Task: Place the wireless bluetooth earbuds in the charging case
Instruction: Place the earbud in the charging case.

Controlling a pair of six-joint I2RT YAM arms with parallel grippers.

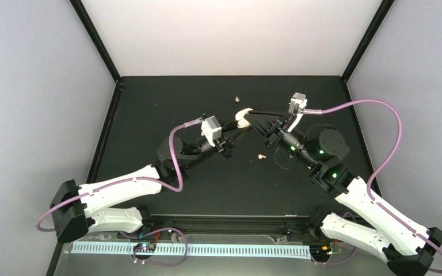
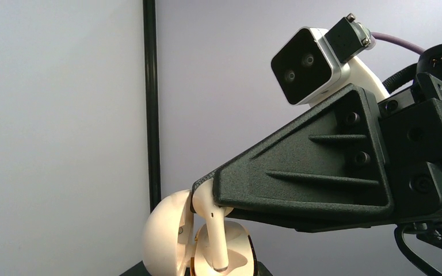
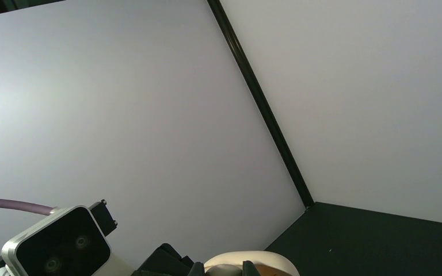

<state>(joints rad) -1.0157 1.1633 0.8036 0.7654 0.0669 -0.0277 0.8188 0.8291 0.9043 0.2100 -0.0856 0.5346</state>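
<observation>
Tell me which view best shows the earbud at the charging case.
Left wrist: the earbud stands close up, stem down in the open charging case, head at the right gripper's tip. Top external shows a pale blob; right wrist only the case's top.

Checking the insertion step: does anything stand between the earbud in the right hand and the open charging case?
Nothing visible does. The earbud, pinched by the right hand, hangs stem-down right at the charging case, whose lid stands open.
</observation>
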